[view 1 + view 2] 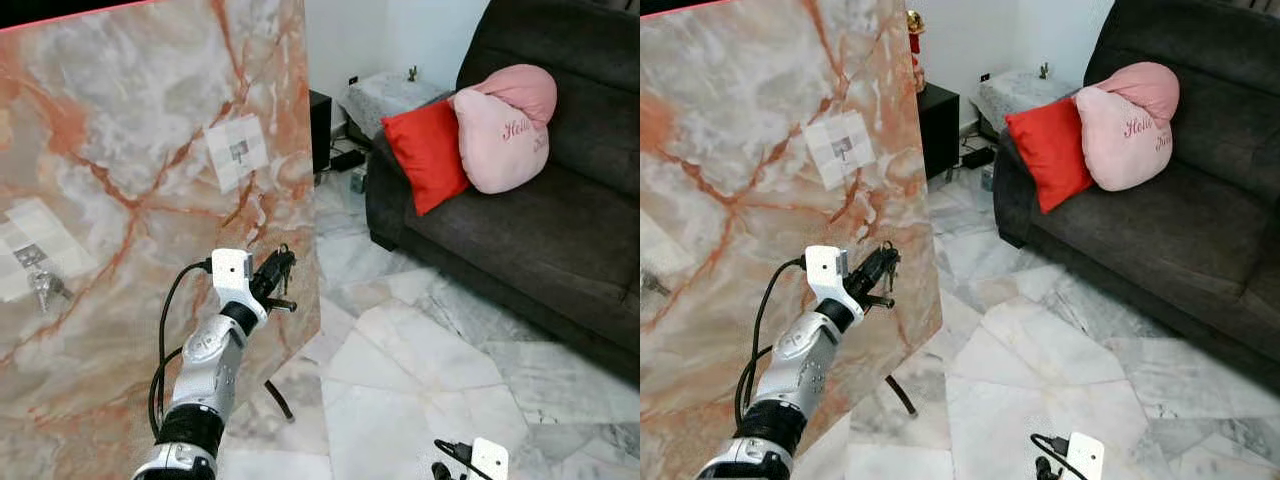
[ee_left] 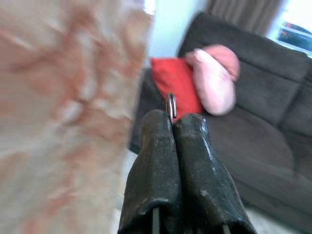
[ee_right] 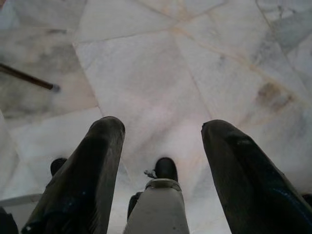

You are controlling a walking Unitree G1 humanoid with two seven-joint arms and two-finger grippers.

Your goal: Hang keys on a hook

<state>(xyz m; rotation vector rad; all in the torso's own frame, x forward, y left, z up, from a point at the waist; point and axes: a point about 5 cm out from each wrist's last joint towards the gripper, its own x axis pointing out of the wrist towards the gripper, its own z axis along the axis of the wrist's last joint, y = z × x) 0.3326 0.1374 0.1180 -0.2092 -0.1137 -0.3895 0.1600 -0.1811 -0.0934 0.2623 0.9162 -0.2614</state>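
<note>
While your left pincer (image 1: 281, 272) pinches the metal key ring (image 2: 171, 106) tight, raised before the veined orange marble board (image 1: 130, 150) below its small grey hook (image 1: 238, 152), your right pincer (image 3: 163, 146) hangs spread above the pale marble floor (image 1: 420, 370) near the dark sofa (image 1: 560, 220).

Dark sofa (image 1: 540, 230) w/ red cushion (image 1: 428, 152), marble floor (image 1: 400, 380).

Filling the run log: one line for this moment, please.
left gripper: shut on key ring, raised at marble panel | hook: bare | right gripper: open, idle over floor
</note>
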